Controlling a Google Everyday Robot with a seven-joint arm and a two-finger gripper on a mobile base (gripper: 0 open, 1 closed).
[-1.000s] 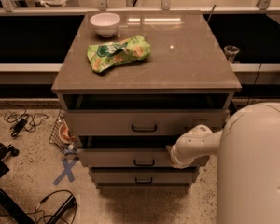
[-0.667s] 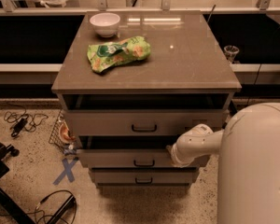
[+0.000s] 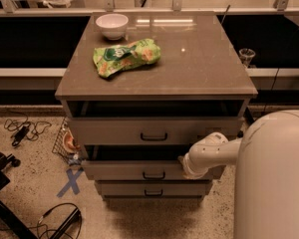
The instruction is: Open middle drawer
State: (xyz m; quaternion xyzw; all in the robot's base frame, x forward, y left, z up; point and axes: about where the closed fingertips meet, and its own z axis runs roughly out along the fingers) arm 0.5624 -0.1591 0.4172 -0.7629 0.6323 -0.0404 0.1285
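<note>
White arm (image 3: 217, 151) is seen near right, its claw (image 3: 186, 163) set at the right end of the middle drawer (image 3: 124, 170); whether anything is gripped cannot be told. That drawer is pulled partly out, under the top drawer (image 3: 109, 131), also ajar. On the desk (image 3: 204, 63) a green bag (image 3: 125, 57) is laid, a white bowl (image 3: 112, 25) behind it.

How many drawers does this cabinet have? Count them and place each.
3. Top drawer under the tabletop, pulled out; middle drawer below it, pulled out, gripper at its front; bottom drawer lowest. None seem hidden.
</note>
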